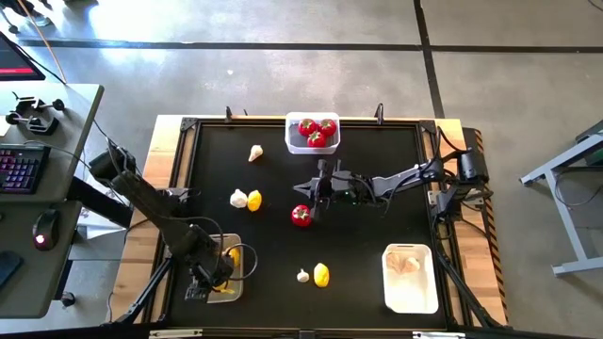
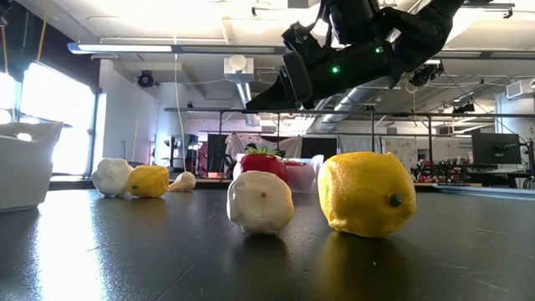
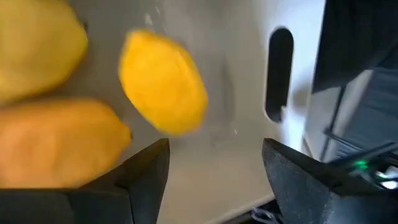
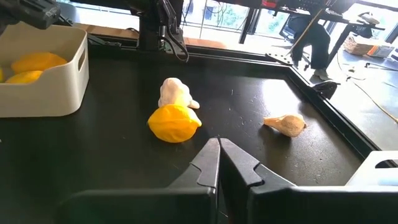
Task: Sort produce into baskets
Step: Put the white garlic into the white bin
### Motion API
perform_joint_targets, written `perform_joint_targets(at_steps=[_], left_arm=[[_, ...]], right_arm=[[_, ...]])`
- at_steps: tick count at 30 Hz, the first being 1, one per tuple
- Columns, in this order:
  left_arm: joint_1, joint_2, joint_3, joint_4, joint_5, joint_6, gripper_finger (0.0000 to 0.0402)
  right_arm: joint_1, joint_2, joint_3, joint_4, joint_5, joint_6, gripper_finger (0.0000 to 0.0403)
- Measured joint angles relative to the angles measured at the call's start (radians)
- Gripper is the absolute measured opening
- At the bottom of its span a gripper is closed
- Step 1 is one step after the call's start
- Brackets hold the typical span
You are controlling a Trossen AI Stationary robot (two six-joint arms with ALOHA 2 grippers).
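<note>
My left gripper (image 1: pixel 215 275) hangs open over the basket (image 1: pixel 236 241) at the table's near left. Inside it lie three yellow lemons (image 3: pixel 163 82), one of them just beyond the open fingers and touching neither. My right gripper (image 4: pixel 219 155) is shut and empty above the table's middle, just beside a red tomato (image 1: pixel 301 216) that rests on the mat. Loose on the mat are a garlic bulb (image 1: pixel 238 198) touching a lemon (image 1: pixel 254 200), another garlic (image 1: pixel 255 153) farther back, and a garlic (image 2: pixel 261 201) next to a lemon (image 2: pixel 366 194) near the front.
A white basket (image 1: pixel 290 141) holding three tomatoes stands at the far edge, middle. Another white basket (image 1: pixel 388 282) with garlic stands at the near right. A raised black rim (image 1: pixel 160 188) frames the black mat. A desk with a keyboard (image 1: pixel 21 168) stands left of the table.
</note>
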State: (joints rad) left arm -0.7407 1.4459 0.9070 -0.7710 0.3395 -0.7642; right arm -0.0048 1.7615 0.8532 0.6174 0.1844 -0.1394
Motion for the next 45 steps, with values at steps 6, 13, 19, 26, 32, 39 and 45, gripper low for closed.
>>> perform_joint_targets(at_steps=[6, 13, 19, 26, 32, 39, 45], left_arm=[[0.044, -0.052, 0.0, -0.098, 0.031, -0.003, 0.0191], [0.149, -0.146, 0.0, -0.1, -0.07, 0.189, 0.0066], [0.282, -0.215, -0.014, -0.02, -0.169, 0.42, 0.0009], [0.461, -0.28, -0.165, 0.276, -0.135, 0.639, 0.0001], [0.588, -0.313, -0.326, 0.677, -0.079, 0.787, 0.0001], [0.782, -0.311, -0.527, 1.233, 0.107, 0.865, 0.0001], [0.924, -0.311, -0.582, 1.495, 0.269, 0.889, 0.0001]], right_arm=[[0.0, 0.0, 0.0, 0.0, 0.0, -0.018, 0.0], [0.005, 0.0, 0.0, 0.0, 0.002, -0.019, 0.0], [0.022, 0.0, 0.0, -0.008, 0.048, -0.021, 0.0], [0.032, -0.002, 0.001, -0.118, 0.052, 0.007, 0.0], [0.032, -0.019, 0.001, -0.167, 0.041, 0.032, 0.0], [0.032, -0.201, 0.001, -0.563, 0.141, 0.188, 0.0], [0.058, -0.341, 0.001, -0.724, 0.147, 0.323, 0.0]])
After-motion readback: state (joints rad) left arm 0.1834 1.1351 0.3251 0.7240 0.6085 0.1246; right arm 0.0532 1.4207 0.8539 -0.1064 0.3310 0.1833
